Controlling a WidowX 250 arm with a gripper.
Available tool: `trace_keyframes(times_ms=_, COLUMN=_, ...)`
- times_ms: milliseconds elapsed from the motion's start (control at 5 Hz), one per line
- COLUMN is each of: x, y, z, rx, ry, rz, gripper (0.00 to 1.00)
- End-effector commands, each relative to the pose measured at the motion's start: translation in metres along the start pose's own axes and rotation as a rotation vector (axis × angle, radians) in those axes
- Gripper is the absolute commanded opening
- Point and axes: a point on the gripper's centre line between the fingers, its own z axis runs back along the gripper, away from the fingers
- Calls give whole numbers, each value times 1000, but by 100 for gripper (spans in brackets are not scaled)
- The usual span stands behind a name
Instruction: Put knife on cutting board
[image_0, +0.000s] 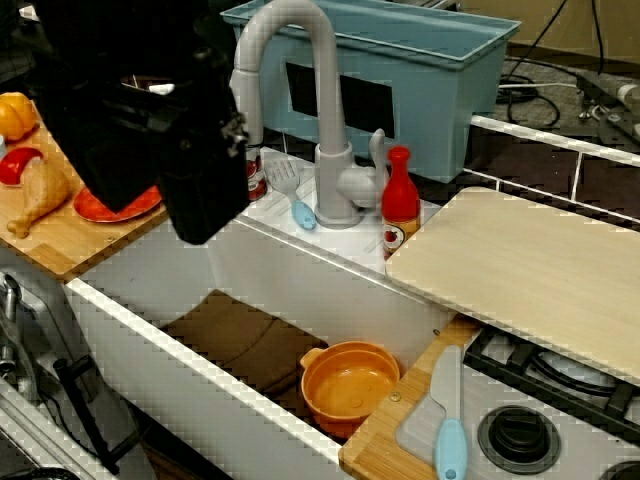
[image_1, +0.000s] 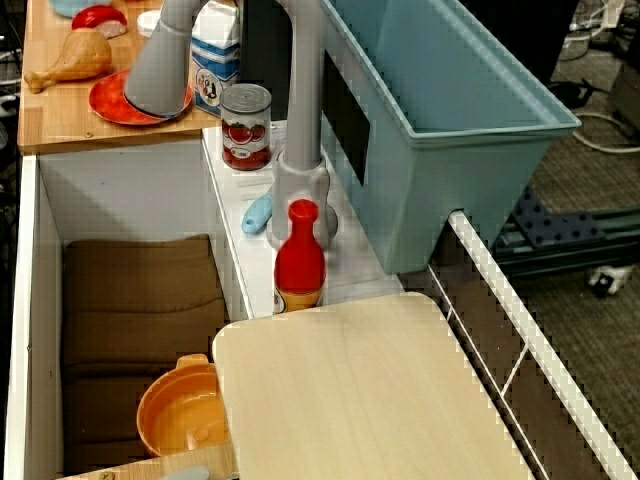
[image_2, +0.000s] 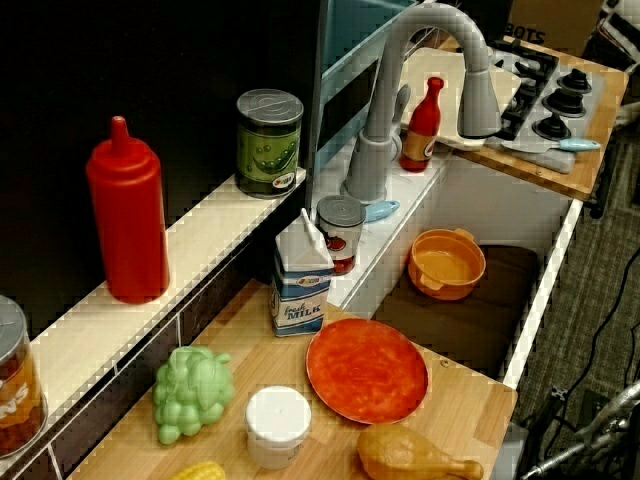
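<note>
Nearest, knife (image_0: 442, 420) lies beside stove, below cutting board (image_0: 530, 270); the dark gripper's state is unclear.

The top of the cutting board (image_0: 530, 275) is bare, so a gripper can come down on it from above, but at its 9 o'clock edge the red sauce bottle (image_0: 399, 203) stands just beside it, and past that the tall grey faucet (image_0: 318, 110) arches over the sink (image_0: 150, 340). The knife (image_0: 443, 420) lies flat at 6 o'clock of the board with open air over it, between the orange pot (image_0: 350, 385) and the stove burner (image_0: 518, 434). In the sink the pot fills the corner near the board, while the brown mat (image_1: 135, 300) beside it is free.
</note>
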Motion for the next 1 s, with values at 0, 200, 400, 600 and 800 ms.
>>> trace_keyframes(times_ms=0, x=0, y=0, z=0, rx=0, ry=0, rz=0, gripper=100)
trace_keyframes(times_ms=200, x=6, y=-15, z=-35, rx=31, ry=47, rz=-15, gripper=100)
trace_keyframes(times_ms=400, x=13, y=-32, z=-73, rx=67, ry=76, rz=-36, gripper=100)
trace_keyframes(times_ms=600, x=19, y=-45, z=-102, rx=84, ry=93, rz=-30, gripper=100)
trace_keyframes(times_ms=800, x=28, y=-52, z=-130, rx=89, ry=110, rz=27, gripper=100)
